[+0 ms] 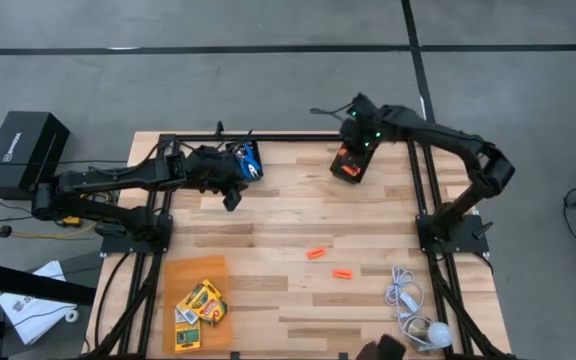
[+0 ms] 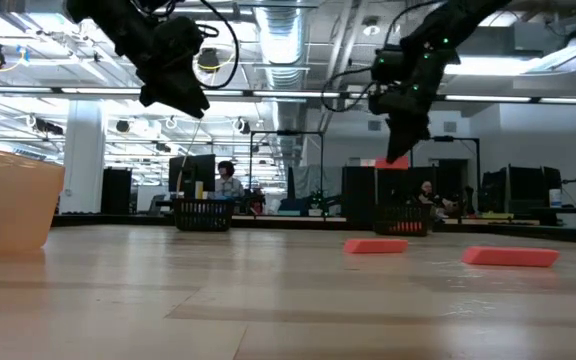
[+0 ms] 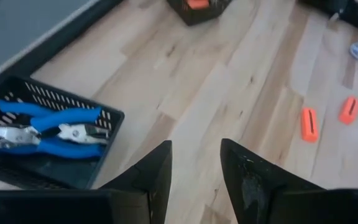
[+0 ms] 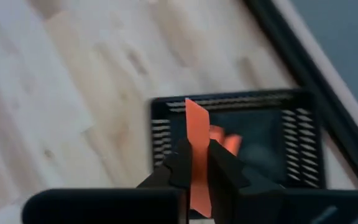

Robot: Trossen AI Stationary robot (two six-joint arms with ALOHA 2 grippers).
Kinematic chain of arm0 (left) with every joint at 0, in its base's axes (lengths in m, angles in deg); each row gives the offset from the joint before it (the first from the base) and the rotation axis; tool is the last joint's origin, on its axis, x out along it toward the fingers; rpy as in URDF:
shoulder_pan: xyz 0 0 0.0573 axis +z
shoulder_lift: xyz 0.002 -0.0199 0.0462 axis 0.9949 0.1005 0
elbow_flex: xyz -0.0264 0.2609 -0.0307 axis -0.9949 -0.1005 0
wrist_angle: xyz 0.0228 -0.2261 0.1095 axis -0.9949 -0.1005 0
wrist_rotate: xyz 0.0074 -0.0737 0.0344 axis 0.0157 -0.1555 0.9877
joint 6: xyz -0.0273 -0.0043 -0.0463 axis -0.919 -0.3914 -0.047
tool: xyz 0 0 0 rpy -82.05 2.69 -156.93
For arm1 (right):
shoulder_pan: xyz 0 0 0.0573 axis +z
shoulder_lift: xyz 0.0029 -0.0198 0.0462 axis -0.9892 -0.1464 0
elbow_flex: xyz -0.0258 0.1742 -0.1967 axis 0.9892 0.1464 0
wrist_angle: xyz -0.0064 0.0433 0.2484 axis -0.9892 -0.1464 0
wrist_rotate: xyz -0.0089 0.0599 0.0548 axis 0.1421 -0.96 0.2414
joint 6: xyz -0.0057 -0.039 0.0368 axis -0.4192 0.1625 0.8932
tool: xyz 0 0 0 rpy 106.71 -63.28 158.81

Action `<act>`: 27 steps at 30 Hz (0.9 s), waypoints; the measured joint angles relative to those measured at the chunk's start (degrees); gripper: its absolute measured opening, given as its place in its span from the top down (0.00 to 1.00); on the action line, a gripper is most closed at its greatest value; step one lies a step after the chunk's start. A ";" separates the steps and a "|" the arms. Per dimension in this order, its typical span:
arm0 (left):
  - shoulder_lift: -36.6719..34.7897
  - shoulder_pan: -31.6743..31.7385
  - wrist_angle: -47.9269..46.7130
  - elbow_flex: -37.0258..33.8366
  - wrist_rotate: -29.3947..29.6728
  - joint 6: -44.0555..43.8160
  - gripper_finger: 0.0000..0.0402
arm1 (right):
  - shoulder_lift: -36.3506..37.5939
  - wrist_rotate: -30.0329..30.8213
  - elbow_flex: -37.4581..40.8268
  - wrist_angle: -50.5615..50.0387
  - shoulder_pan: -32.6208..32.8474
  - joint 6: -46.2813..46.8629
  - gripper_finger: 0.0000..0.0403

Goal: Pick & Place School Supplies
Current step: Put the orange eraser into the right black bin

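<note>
Orange piece (image 4: 196,140) clamped in right gripper (image 4: 197,168) above mesh bin (image 4: 297,146); left gripper (image 3: 194,171) hovers apart.

High cam looks straight down on the whole wooden table (image 1: 288,215), both arms in frame — far off, wide. Low cam sits at tabletop height, facing level across the boards into the room behind; nearest is the wood grain. Left wrist cam looks fwd and down past its own fingers (image 3: 145,177) at the mesh bin (image 3: 73,165) w/ blue-handled tool (image 3: 48,127). Right wrist cam looks down, close, over the other mesh bin (image 4: 291,134). Shared — two orange pieces (image 1: 316,253) on the table show in high, low and left wrist views.
</note>
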State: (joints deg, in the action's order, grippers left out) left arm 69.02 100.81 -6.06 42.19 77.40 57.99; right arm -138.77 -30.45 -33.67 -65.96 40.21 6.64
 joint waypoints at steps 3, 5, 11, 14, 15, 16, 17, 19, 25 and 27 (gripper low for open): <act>0.00 0.00 1.93 0.00 1.36 0.06 0.67 | -0.59 -0.10 0.01 -0.33 -3.60 0.56 0.95; 0.00 0.00 2.83 0.00 2.32 0.04 0.67 | -0.74 -0.22 0.04 -0.79 -5.64 -0.34 0.96; -0.02 0.00 3.11 0.00 3.16 -0.58 0.67 | -3.29 -1.39 0.01 0.36 -9.04 -0.54 0.94; -0.04 0.00 3.08 0.00 3.72 -1.48 0.67 | -4.71 -3.25 0.09 0.26 -10.48 -0.02 0.84; -0.04 0.00 3.08 0.00 3.79 -1.52 0.67 | -4.93 -3.45 0.09 0.35 -10.78 -0.06 0.80; -0.04 0.00 3.07 0.00 3.96 -1.69 0.67 | -5.13 -3.66 0.06 0.78 -10.88 -0.14 0.76; -0.04 0.00 3.06 0.00 4.21 -2.07 0.67 | -5.30 -3.84 0.02 1.10 -10.82 -0.20 0.72; -0.04 0.00 3.06 0.00 4.38 -2.86 0.67 | -5.89 -3.99 0.02 1.31 -10.77 -0.55 0.65; -0.04 0.00 4.24 -0.02 5.32 -2.26 0.67 | -6.19 -9.07 0.02 1.55 -10.74 0.61 0.52; -0.06 -0.13 5.76 -0.02 5.12 -1.44 0.67 | -6.12 -13.76 0.02 1.48 -9.99 3.30 0.51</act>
State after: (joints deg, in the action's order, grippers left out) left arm 68.96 100.69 -0.29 42.17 82.51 56.55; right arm -144.89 -44.22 -33.65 -64.48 30.22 9.94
